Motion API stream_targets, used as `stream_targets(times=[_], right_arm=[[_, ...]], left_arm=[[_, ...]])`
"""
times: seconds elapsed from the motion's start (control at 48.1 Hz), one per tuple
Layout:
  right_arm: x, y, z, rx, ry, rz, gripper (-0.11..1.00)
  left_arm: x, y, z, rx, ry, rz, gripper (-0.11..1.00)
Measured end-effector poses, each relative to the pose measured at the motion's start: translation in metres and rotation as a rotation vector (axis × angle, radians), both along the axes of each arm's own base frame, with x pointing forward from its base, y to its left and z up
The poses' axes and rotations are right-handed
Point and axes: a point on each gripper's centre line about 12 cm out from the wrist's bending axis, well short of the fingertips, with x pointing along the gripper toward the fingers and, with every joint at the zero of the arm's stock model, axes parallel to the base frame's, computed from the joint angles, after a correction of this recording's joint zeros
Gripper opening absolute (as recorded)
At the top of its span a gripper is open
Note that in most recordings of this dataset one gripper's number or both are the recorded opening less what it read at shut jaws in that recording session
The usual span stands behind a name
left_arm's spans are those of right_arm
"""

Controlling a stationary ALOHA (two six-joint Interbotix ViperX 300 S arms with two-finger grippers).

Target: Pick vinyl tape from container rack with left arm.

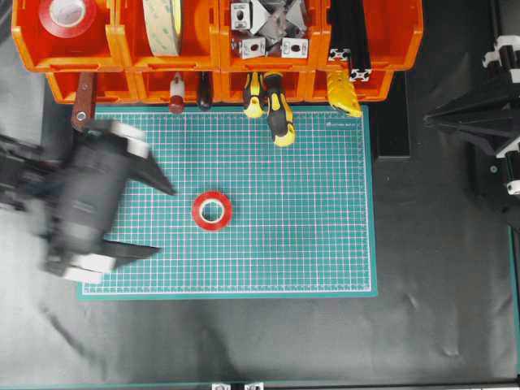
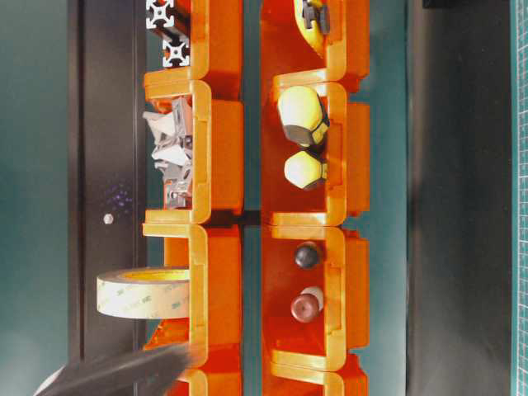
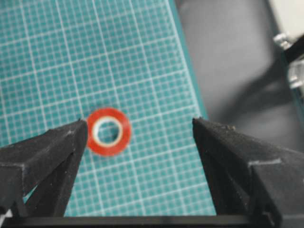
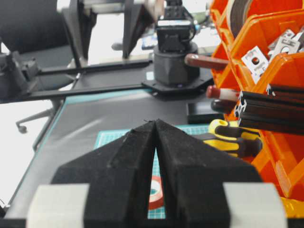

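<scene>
The vinyl tape (image 1: 197, 210) is a small red roll with a white core, lying flat near the middle of the green cutting mat (image 1: 309, 236). The orange container rack (image 1: 122, 50) lines the far edge of the table. My left gripper (image 1: 166, 222) is motion-blurred just left of the tape, open, with nothing between its fingers. In the left wrist view the tape (image 3: 109, 149) lies beside the left fingertip of the open gripper (image 3: 139, 122). My right gripper (image 4: 155, 122) is shut and empty; the tape (image 4: 155, 202) shows through the slit. From overhead the right gripper (image 1: 428, 120) sits far right.
The rack (image 2: 219, 165) holds a larger red roll (image 1: 67, 16), a cream tape roll (image 1: 162, 24), metal brackets (image 1: 268, 24) and black extrusions (image 1: 349, 32). Yellow-black screwdrivers (image 1: 279, 114) and other tool handles (image 1: 176, 91) stick out of the lower bins over the mat's far edge.
</scene>
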Motion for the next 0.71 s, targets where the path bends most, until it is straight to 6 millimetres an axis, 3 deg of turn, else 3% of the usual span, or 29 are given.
stream_targets(times=[0.395,0.499,0.707], right_arm=[[0.0,0.0,0.0,-0.003,-0.002,0.002,0.01],[-0.001,-0.001,-0.001,-0.004,0.014,-0.006,0.01],[-0.001,-0.003,-0.006,-0.002,0.051,-0.015,0.01]], left_arm=[[-0.104,0.025,0.054,-0.163,-0.389,0.003,0.84],[-0.131,0.033,0.062,-0.213,-0.47,0.011,0.84],[-0.159,0.042,0.062,-0.245,-0.567,0.016,0.84]])
